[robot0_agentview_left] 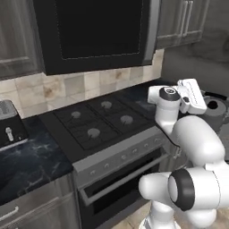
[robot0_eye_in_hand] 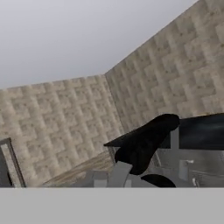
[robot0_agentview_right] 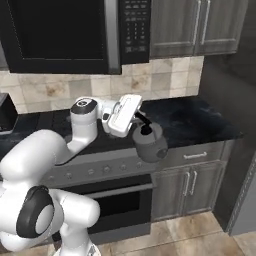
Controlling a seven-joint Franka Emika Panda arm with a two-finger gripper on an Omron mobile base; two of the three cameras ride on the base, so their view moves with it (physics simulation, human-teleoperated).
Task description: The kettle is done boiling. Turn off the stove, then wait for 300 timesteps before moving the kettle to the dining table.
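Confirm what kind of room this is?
A home kitchen, rendered: a black four-burner gas cooktop with an oven below, a black built-in microwave above it, and grey wood cabinets over a black marble counter.

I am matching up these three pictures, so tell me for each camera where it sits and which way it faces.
Left base view: behind the arm to its left, looking down at the stove; the white arm fills the lower right, holding the kettle at the right edge.
Right base view: behind to the right, facing the oven front and counter; the arm rises lower left, and the hand holds the kettle off the stove.
Hand view: on the hand, tilted, looking past the kettle's handle.
Both base views share stove, arm and kettle.
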